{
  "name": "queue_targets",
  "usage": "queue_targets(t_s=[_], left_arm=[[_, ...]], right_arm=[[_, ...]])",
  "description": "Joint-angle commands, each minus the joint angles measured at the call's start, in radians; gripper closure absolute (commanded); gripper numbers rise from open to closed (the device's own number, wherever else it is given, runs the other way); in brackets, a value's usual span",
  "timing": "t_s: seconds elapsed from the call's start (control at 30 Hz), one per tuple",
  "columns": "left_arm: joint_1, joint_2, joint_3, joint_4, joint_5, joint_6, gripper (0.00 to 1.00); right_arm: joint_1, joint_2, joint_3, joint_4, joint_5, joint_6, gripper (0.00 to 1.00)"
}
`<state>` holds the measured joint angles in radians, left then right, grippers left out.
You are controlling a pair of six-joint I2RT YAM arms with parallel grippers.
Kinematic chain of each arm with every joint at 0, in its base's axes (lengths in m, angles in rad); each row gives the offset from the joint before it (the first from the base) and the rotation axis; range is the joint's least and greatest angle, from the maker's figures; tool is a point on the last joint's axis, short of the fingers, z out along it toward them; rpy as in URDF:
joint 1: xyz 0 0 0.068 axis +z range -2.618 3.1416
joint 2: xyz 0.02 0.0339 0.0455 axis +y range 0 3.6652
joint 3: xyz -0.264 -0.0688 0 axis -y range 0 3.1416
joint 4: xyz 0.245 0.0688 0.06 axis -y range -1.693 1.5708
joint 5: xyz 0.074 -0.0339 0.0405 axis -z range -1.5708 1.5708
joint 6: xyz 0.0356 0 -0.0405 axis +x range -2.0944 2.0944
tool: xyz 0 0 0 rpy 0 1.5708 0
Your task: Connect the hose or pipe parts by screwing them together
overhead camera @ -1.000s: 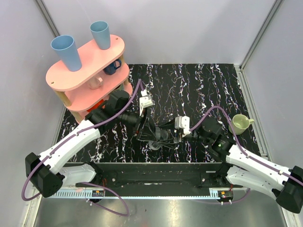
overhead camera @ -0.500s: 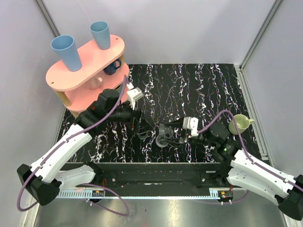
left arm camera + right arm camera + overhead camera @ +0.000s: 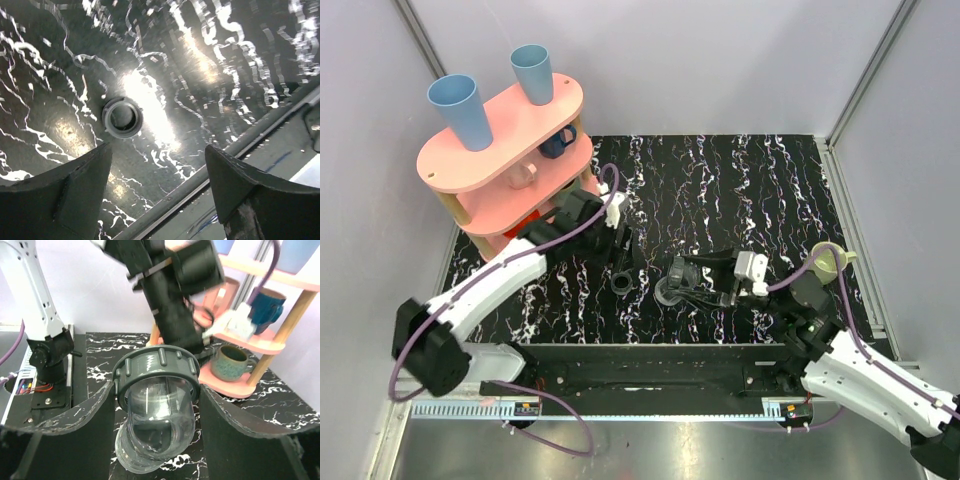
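Ring nut [image 3: 122, 117] on table [image 3: 200, 60] | left gripper [image 3: 157, 150] agape, untouching | right gripper [image 3: 156, 390] clamps elbow fitting [image 3: 155, 415], indistinct from above

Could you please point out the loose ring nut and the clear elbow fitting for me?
ring nut [image 3: 107, 118], left wrist view, on its grey rim.
clear elbow fitting [image 3: 155, 412], right wrist view, on its transparent bend.
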<state>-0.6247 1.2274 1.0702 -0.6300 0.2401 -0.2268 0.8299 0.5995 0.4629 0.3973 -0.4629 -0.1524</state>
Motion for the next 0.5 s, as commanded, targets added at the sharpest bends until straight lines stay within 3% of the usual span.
queue_targets(t_s=[0.0,0.17,0.47], left_arm=[[-0.003,0.125,0.002,-0.031,-0.125,-0.062,0.22],[-0.023,0.289,0.034,-0.045,-0.209,-0.052,0.21],[-0.093,0.411,0.069,-0.002,-0.216,-0.005,0.23]], right_arm=[[-0.008,-0.067,0.006,0.045,0.07,0.014,0.69],[-0.006,-0.118,-0.01,0.018,0.082,0.019,0.7],[-0.006,-0.149,-0.017,0.005,0.101,0.005,0.71]])
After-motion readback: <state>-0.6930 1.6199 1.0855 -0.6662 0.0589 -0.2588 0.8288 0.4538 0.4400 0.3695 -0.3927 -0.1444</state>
